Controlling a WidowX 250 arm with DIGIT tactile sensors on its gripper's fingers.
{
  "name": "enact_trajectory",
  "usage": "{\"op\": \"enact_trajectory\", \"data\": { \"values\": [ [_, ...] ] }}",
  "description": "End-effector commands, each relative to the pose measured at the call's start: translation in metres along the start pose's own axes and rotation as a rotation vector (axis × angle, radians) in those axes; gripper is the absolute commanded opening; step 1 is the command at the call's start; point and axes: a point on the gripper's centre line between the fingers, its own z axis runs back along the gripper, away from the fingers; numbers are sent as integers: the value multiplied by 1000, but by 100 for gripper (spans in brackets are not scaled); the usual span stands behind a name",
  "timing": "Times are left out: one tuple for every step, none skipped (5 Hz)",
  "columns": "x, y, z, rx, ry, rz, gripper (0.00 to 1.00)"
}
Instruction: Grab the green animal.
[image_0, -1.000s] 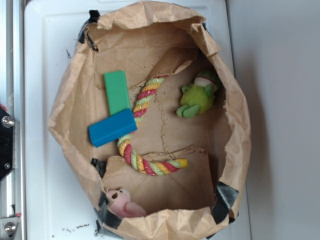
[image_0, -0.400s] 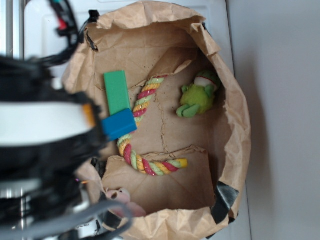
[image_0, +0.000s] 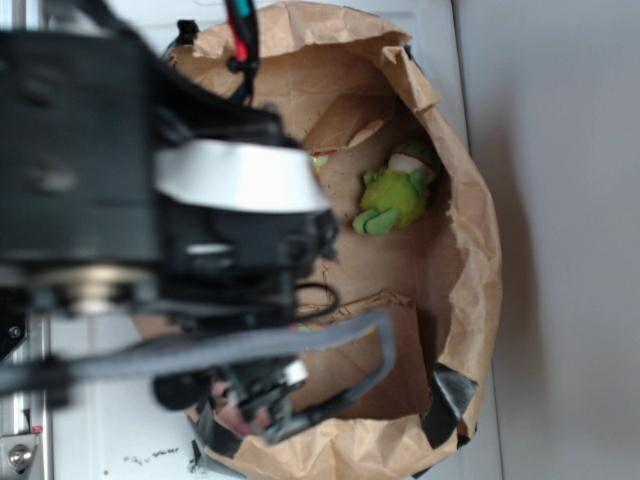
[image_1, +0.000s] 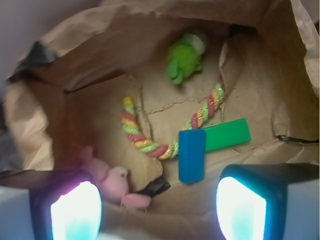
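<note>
Tool (image_1: 157, 210) open above bag (image_1: 90, 60) holding green animal (image_1: 182, 60)

Arm (image_0: 150, 200) low and blurred, fingers (image_1: 75, 212) spread wide apart, nothing between them.

The arm (image_0: 150, 200) is black and bulky, with a white curved band, a silvery round joint and a thick grey cable looping beneath it. Red and green wires run above the white band. Both fingers (image_1: 75, 212) are black-edged with pale glowing pads.
</note>
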Motion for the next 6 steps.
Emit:
{"op": "enact_trajectory", "data": {
  "values": [
    [23,10,-4,11,-120,211,100],
    [6,22,-15,27,-179,244,100],
    [6,27,-31,32,-188,275,100],
    [6,27,-31,32,-188,275,100],
    [6,27,-31,32,-188,275,100],
    [6,27,-31,32,-188,275,100]
  ]
}}
